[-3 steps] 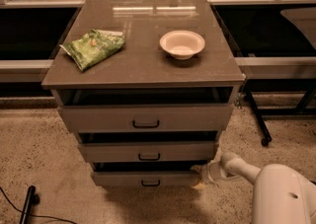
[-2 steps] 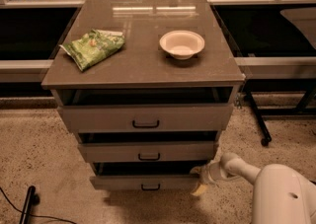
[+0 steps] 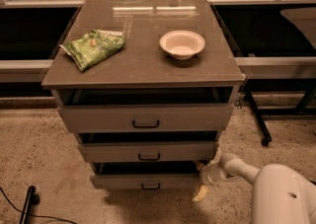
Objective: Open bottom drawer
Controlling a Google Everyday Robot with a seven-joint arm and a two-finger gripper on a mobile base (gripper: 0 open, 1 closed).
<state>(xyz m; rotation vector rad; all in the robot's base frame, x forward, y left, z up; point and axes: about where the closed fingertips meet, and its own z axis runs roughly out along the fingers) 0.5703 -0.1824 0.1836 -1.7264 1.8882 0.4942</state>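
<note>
The bottom drawer [image 3: 148, 182] is the lowest of three grey-brown fronts, with a small black bar handle [image 3: 150, 186]. It stands pulled out a little, with a dark gap above its front. My gripper [image 3: 201, 181] is at the drawer's right end, right at its front corner, on a white arm [image 3: 239, 168] that reaches in from the lower right. It is open and does not hold the drawer edge.
The middle drawer [image 3: 148, 152] and the top drawer [image 3: 145, 118] also stand slightly out. On the cabinet top [image 3: 143, 70] lie a green chip bag [image 3: 94, 48] and a white bowl [image 3: 181, 44]. A black wheeled frame leg [image 3: 259, 124] stands right; a black cable end [image 3: 27, 203] lies at lower left.
The bottom drawer has slid a little further out towards the camera. My gripper has opened wider but hardly moved.
</note>
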